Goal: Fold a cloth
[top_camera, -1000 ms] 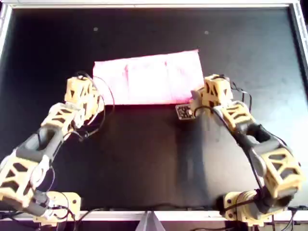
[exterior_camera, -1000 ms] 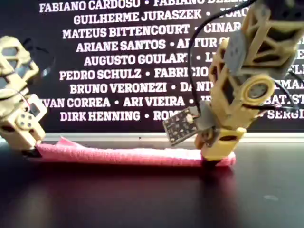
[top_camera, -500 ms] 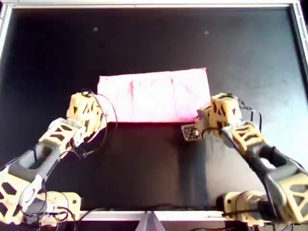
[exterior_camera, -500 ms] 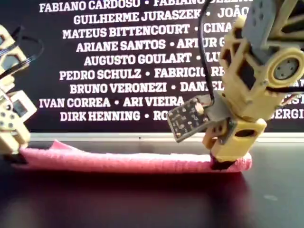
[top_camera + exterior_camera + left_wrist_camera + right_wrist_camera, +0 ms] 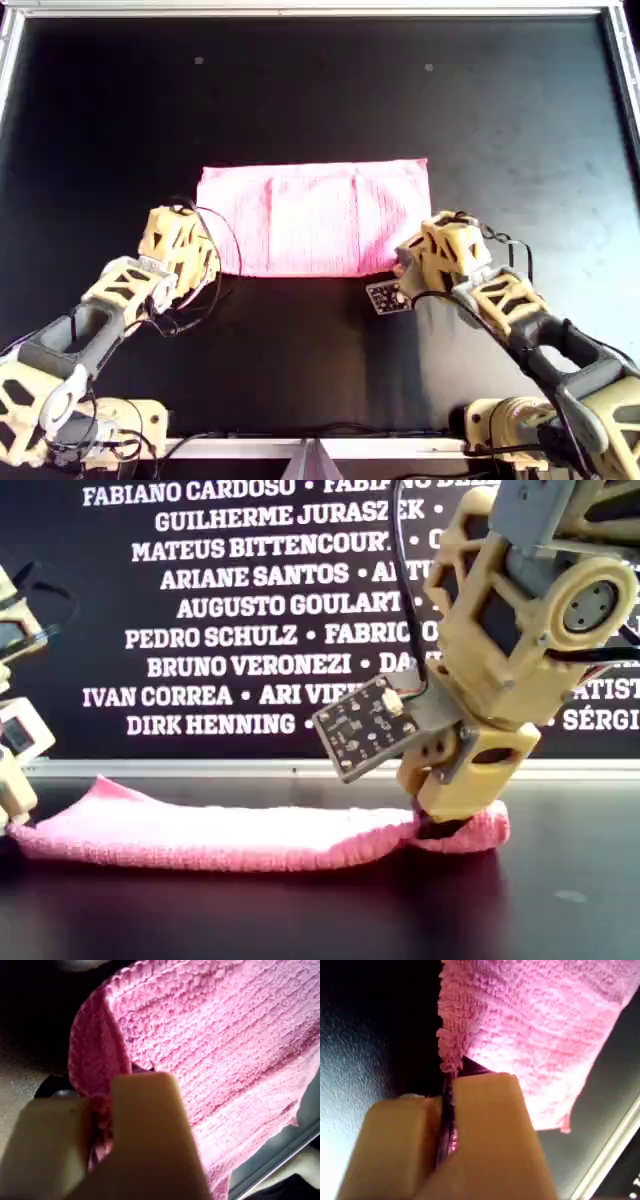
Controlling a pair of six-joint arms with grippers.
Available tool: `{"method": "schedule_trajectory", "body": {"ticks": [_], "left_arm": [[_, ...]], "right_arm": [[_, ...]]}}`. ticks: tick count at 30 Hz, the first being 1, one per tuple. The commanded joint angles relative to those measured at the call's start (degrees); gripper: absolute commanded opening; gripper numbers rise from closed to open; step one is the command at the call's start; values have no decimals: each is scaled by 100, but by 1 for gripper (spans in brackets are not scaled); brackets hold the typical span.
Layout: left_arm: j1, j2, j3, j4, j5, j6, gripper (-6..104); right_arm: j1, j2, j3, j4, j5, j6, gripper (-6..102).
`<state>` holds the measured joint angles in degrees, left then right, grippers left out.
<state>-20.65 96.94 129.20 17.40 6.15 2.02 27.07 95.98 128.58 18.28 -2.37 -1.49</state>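
Our left tool is closed on a bunched corner of the cloth, and our right tool is pinched tight on the frayed edge of another corner. In the overhead view both sit on the cloth's near long edge, the left tool at that view's left end and the right tool at its right end. From both tools the cloth runs away toward the far side of the tabletop, and its long axis lies across, from one tool to the other. We judge neither arm nearer; the coming move must be shared. The cloth looks already doubled and lies low in the exterior view. The tabletop is dark and smooth, with open room beyond the cloth's far edge and on the near side too.
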Motion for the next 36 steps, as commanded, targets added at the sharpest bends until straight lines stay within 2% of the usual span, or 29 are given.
{"method": "schedule_trajectory", "body": {"ticks": [1,4,6,10,12,15,21,28,30,34,36], "left_arm": [[-62,431,-44,-62,35,35,1],[-79,439,-35,-62,44,35,2],[-53,439,-35,-62,44,35,8],[0,923,211,-53,44,44,29],[-70,1477,545,-53,44,44,39],[-62,2496,1116,-53,26,44,47],[9,4658,2487,-53,-62,44,47],[70,6697,3357,-53,-114,44,47],[281,7163,3533,-53,-281,44,47],[932,7813,3823,-53,-738,35,47],[1081,7901,3841,-53,-756,35,47]], "right_arm": [[-70,404,-70,-237,-18,-9,1],[-70,413,-62,-237,-62,-9,3],[-70,413,-62,-237,-18,9,10],[-79,431,-53,-237,-18,-9,31],[-79,431,-53,-237,-18,-18,41],[-79,457,0,-229,-9,-18,50],[-475,1696,967,-229,0,-26,50],[-1696,4447,2188,-229,0,-35,50],[-1960,5080,2479,-229,0,-35,50],[-2118,6029,3032,-229,-9,-26,50],[-2118,6407,3305,-229,-9,-26,50]]}}
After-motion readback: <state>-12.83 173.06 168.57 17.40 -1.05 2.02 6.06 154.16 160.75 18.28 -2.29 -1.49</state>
